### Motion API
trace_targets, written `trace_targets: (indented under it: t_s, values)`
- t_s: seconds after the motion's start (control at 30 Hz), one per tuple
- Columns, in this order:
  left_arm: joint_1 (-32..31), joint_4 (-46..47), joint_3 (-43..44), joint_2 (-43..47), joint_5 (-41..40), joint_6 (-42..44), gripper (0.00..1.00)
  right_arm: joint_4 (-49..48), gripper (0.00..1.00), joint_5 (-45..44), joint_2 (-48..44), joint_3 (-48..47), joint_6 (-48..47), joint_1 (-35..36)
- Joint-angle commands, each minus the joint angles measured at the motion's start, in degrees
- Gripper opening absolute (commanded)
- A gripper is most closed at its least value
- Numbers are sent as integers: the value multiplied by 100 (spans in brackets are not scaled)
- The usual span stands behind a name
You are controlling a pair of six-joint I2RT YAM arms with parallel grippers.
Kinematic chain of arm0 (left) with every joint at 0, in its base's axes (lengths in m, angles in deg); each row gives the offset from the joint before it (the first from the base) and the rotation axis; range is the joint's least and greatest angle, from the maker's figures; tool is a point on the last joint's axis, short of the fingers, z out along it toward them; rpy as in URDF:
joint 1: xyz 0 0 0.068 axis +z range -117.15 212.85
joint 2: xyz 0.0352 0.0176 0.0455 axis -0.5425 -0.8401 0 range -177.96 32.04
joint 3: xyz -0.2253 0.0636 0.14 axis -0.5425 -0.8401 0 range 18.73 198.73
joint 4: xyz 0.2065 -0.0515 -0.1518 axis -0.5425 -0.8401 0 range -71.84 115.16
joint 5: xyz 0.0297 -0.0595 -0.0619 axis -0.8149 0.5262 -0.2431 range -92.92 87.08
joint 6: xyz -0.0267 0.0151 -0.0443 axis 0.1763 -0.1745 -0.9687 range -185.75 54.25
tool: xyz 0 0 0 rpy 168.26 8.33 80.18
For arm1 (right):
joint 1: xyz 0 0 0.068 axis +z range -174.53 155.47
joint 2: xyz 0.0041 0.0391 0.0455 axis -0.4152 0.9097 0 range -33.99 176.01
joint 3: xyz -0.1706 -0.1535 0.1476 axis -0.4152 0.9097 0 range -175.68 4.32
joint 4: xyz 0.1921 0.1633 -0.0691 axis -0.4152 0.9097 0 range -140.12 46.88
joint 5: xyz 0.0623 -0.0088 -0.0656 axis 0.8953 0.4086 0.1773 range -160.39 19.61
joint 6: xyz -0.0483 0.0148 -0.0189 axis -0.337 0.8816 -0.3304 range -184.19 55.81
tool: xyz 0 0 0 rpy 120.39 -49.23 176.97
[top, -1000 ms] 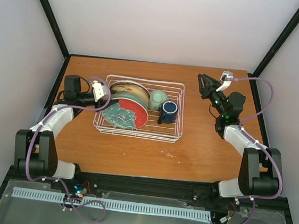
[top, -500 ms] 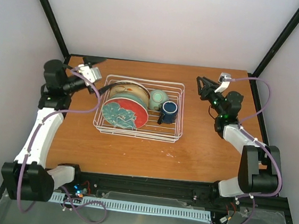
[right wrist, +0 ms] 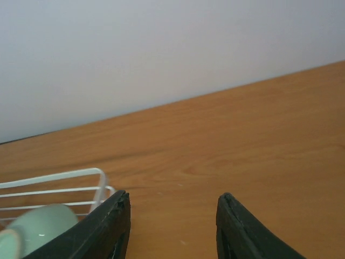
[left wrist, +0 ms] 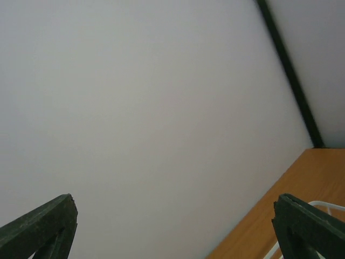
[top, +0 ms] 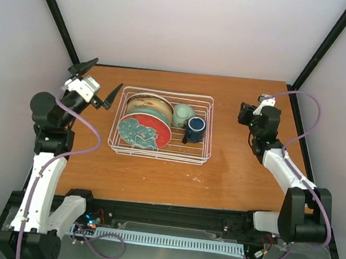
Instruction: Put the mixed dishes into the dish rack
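In the left wrist view only the 2 fingertips of the left claw (left wrist: 175, 200) showed, at the bottom corners. A blank wall filled the space between them, and a corner of the dish rack (left wrist: 325, 205) was cut off at the lower right. No dishes appeared there. From above, the plates (top: 144, 123) overlapped so closely that the rear ones were hard to tell apart. The right wrist view cut off the pale-green cup (right wrist: 39, 227) at its lower left corner, and from above the right claw (top: 246, 113) looked foreshortened.

The rack sat on the table (top: 155, 177) just right of the left claw, near but not touching. It lay well to the left of the right claw. The cup and the dark blue mug (top: 195, 129) sat in the end nearer that claw, with the plates on edge in the far end.

The left arm stood tall from its base, its claw tilted up towards the back wall, fingers spread wide and holding nothing. The right arm reached forward along the right side of the table, its claw pointing towards the back wall, fingers parted and empty.
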Motion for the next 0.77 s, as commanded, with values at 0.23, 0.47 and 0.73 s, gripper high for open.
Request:
trace_targets:
  t_s: [0.23, 0.47, 0.73]
  values:
    - [-11, 239, -650, -550, -2349, -1148, 100, 839, 41, -1970, -479, 623, -114, -53]
    - [-11, 210, -606, -811, -2400, -1199, 100, 916, 41, -2247, -312, 516, -27, -53]
    - [-11, 190, -457, -1039, -2613, -1304, 100, 887, 42, -2332, -276, 513, -1, -62]
